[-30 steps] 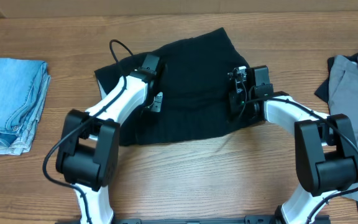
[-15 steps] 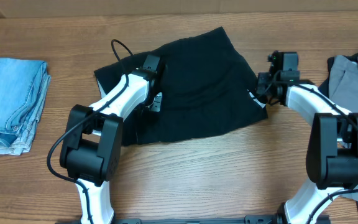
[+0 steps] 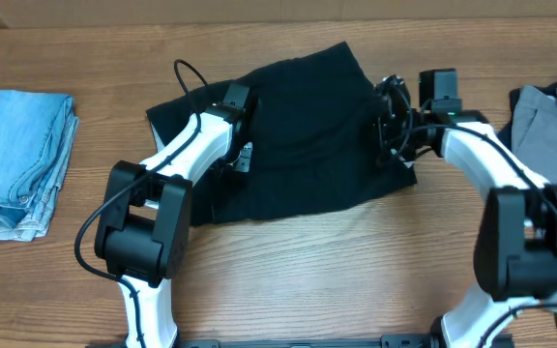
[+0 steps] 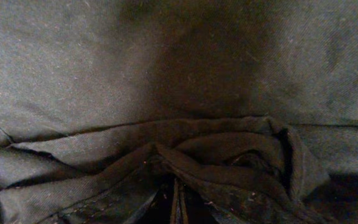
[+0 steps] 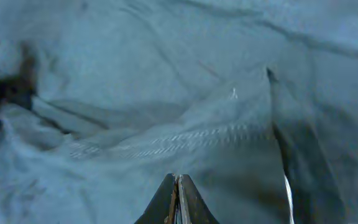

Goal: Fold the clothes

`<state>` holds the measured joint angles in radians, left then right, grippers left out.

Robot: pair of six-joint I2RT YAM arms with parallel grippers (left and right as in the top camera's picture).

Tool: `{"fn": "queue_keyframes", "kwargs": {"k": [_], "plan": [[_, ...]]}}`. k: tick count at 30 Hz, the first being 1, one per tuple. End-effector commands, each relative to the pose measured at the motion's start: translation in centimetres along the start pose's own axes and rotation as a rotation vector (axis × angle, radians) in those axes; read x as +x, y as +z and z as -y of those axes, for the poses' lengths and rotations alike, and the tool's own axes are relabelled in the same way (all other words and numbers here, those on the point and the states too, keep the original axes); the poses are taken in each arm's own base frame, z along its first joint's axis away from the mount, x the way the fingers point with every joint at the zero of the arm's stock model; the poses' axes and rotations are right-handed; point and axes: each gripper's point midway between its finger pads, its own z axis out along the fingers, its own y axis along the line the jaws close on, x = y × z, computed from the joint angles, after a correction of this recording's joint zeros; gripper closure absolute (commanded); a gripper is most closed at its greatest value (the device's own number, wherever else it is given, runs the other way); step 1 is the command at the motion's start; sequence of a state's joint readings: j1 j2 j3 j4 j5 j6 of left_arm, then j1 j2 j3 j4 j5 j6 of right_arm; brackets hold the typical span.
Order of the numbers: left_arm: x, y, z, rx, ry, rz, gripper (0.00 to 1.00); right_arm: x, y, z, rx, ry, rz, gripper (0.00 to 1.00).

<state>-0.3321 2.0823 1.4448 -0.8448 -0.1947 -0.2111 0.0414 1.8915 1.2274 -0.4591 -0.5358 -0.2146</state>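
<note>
A black garment (image 3: 298,135) lies spread and rumpled on the wooden table, mid-back in the overhead view. My left gripper (image 3: 242,159) sits on its left part. In the left wrist view the jaws (image 4: 178,205) are shut, with folds of the black cloth (image 4: 166,74) bunched around their tips. My right gripper (image 3: 387,130) is over the garment's right edge. In the right wrist view its jaws (image 5: 178,190) are shut, with fairly flat cloth (image 5: 166,93) beyond the tips. I see no cloth pinched between them.
A folded stack of light blue denim (image 3: 17,159) lies at the far left. A pile of grey clothing (image 3: 549,126), with a dark piece beside it, lies at the right edge. Bare wood runs along the front of the table.
My right gripper swung out past the garment's right edge, then came back left onto that edge. The garment's right corner now reaches a little farther right. The left arm has barely moved.
</note>
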Motion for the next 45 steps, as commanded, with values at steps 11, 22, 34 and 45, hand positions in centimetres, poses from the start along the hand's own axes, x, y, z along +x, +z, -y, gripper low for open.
{"fn": "queue_keyframes", "kwargs": {"k": [11,22,34,45], "plan": [[-2.3,-0.9,-2.0,-0.098,-0.042,0.029,0.96,-1.3,0.2,8.8,0.308,0.055,0.025,0.96],[-8.8,-6.2,-2.3,0.114,-0.249,0.168,0.96,-9.5,-4.4,4.8,0.254,-0.062,0.234,0.96],[-11.5,-7.4,-5.7,0.582,-0.283,0.233,0.96,-3.9,8.0,6.7,0.251,-0.073,0.072,0.96],[-9.6,-5.4,-8.8,0.36,-0.301,0.167,0.96,7.3,6.1,6.0,0.301,0.258,-0.357,0.96]]}}
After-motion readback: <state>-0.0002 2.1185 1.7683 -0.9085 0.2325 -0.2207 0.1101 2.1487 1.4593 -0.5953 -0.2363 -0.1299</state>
